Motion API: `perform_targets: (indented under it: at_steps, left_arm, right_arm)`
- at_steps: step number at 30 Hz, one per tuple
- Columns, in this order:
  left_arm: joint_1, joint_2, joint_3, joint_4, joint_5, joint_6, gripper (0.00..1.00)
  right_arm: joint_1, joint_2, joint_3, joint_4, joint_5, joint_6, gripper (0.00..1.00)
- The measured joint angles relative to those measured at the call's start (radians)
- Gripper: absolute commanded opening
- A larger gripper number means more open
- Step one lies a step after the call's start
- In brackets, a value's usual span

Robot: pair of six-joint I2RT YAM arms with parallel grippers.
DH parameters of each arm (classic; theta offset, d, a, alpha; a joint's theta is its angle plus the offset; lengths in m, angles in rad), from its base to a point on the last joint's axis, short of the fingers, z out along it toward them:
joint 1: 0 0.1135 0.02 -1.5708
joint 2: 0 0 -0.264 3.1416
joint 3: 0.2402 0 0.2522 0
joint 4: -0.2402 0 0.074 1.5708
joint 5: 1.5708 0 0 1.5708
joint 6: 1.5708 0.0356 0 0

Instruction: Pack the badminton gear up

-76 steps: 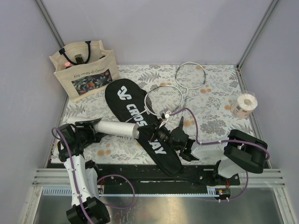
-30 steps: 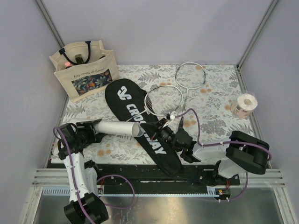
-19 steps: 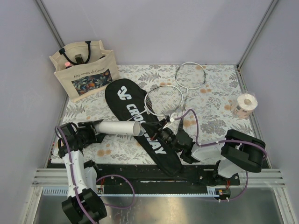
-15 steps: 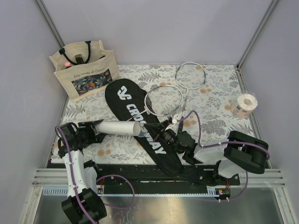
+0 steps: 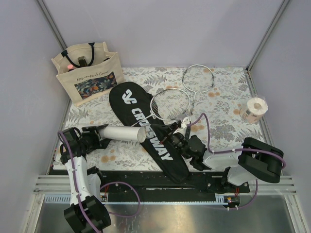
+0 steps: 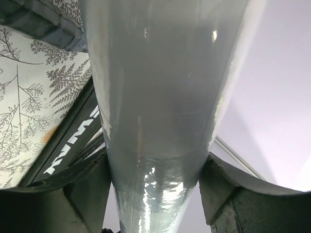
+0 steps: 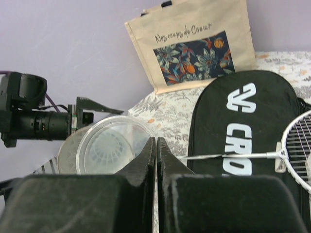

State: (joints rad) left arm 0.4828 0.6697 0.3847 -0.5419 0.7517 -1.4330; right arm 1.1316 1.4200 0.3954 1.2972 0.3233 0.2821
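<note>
My left gripper point(image 5: 99, 132) is shut on the near end of the long white tube point(image 5: 124, 133), which lies level above the table and points right. In the left wrist view the tube point(image 6: 155, 87) fills the frame between both fingers point(image 6: 82, 194). The black CROSSWAY cover point(image 5: 133, 109) lies diagonally across the middle. My right gripper point(image 5: 165, 133) hovers over the cover's middle, facing the tube's open end point(image 7: 104, 148), with jaws pressed together and nothing visible between them point(image 7: 155, 143). One white racket point(image 5: 170, 103) lies partly on the cover point(image 7: 243, 111), and the other racket point(image 5: 198, 78) is behind it.
A beige floral tote bag point(image 5: 87, 73) stands at the back left and also shows in the right wrist view point(image 7: 194, 48). A pale tape roll point(image 5: 254, 109) sits at the right edge. Grey walls enclose the patterned tablecloth point(image 5: 223, 126).
My right gripper has drawn back to the right along the cover, uncovering more of the lettering. The left gripper still holds the tube, almost unmoved.
</note>
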Motion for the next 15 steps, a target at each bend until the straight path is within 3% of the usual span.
perform_targets:
  at_steps: [15]
  left_arm:
    - [0.000, 0.020, 0.002, 0.024, 0.053, -0.072, 0.51]
  right_arm:
    - [0.005, 0.024, 0.097, 0.001, 0.023, -0.037, 0.00]
